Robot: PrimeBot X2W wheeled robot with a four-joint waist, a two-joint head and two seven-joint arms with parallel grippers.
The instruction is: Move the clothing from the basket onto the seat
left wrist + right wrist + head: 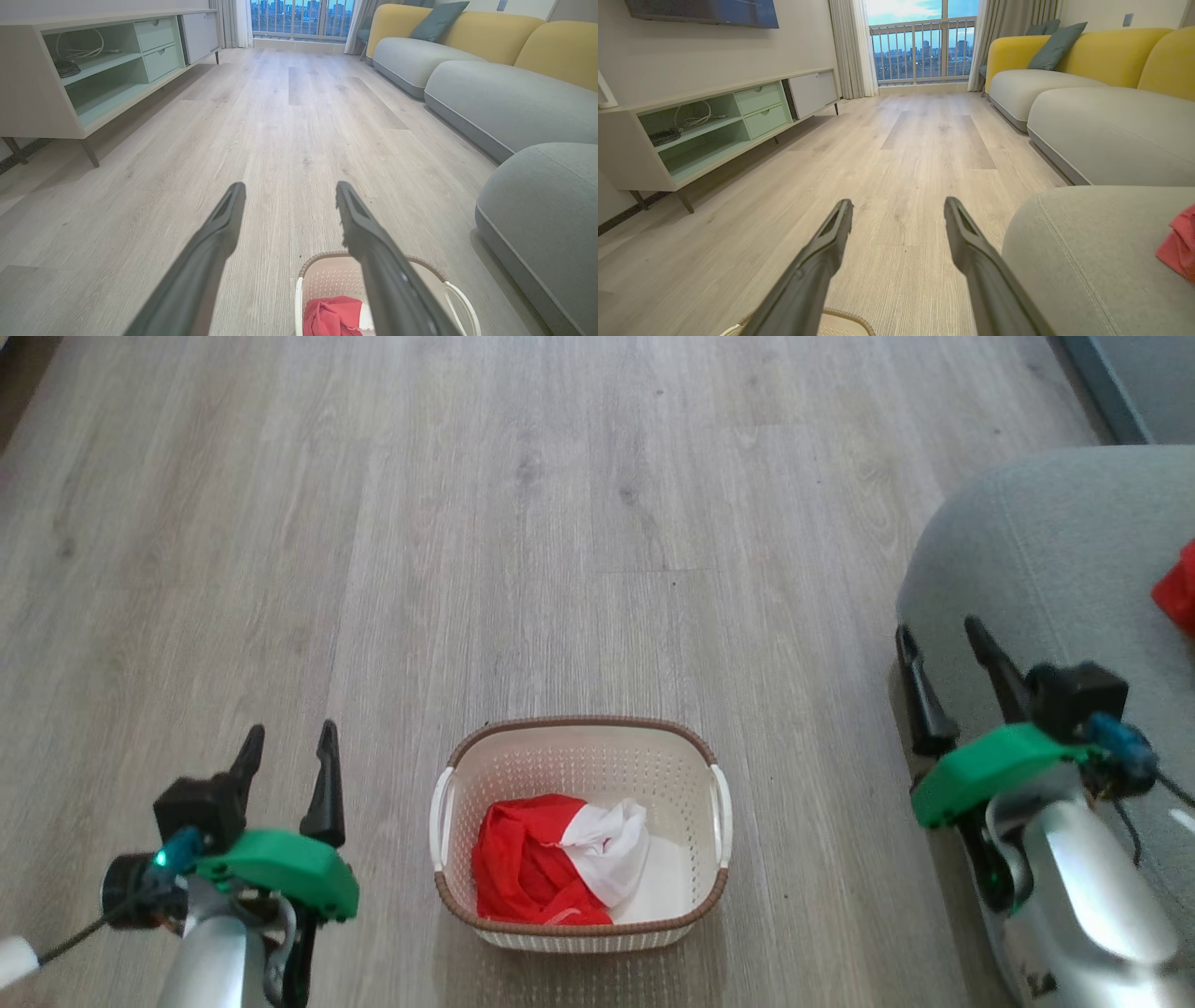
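Seat (1027,551): cut off by the head view's right edge.
Red cloth (1178,586): on the seat, only a scrap shows at that picture edge, so its shape cannot be told.
Basket (329,282): cut by the left wrist view's bottom edge; a finger (373,252) of the left gripper (289,186) covers its middle.
Clothing (523,877): its right part is white; the basket floor beneath is hidden.

Left claw (288,749) and right claw (938,646) gape empty (fingers pointing forward).
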